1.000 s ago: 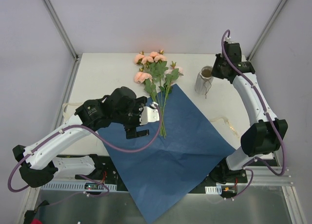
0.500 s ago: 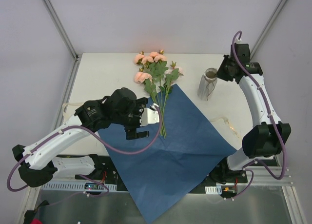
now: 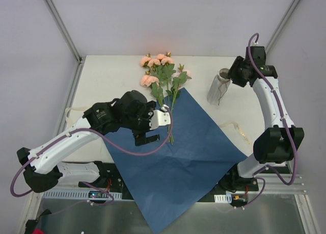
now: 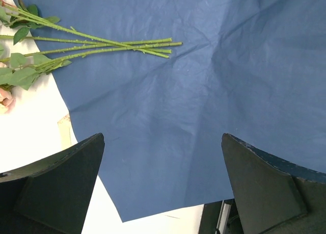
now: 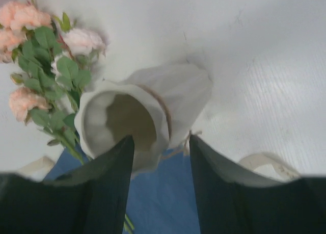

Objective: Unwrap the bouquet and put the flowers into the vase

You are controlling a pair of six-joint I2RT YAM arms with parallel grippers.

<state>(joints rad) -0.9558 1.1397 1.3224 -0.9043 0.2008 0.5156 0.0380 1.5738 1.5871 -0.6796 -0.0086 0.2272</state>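
The flowers (image 3: 162,73) lie flat at the table's back centre, peach blooms far, stems (image 3: 170,119) running onto the unfolded blue paper (image 3: 188,157). In the left wrist view the stems (image 4: 102,43) cross the paper (image 4: 204,81) at upper left. My left gripper (image 3: 153,123) hovers open over the paper just left of the stem ends, with nothing between its fingers (image 4: 163,136). The off-white vase (image 3: 218,88) stands at the back right, leaning, its mouth toward my right gripper (image 3: 233,77). That gripper (image 5: 160,137) straddles the vase (image 5: 153,101) rim, jaws apart, with a gap beside the wall.
A cream ribbon (image 3: 239,129) lies loose on the table right of the paper, and another strip (image 3: 74,111) lies at the left edge. The paper's near corner hangs over the table's front edge. Grey walls close the cell in on three sides.
My right gripper moved right with the vase's top, leaving the vase leaning, and its jaws have parted from the rim. The left arm crept slightly right toward the stems.
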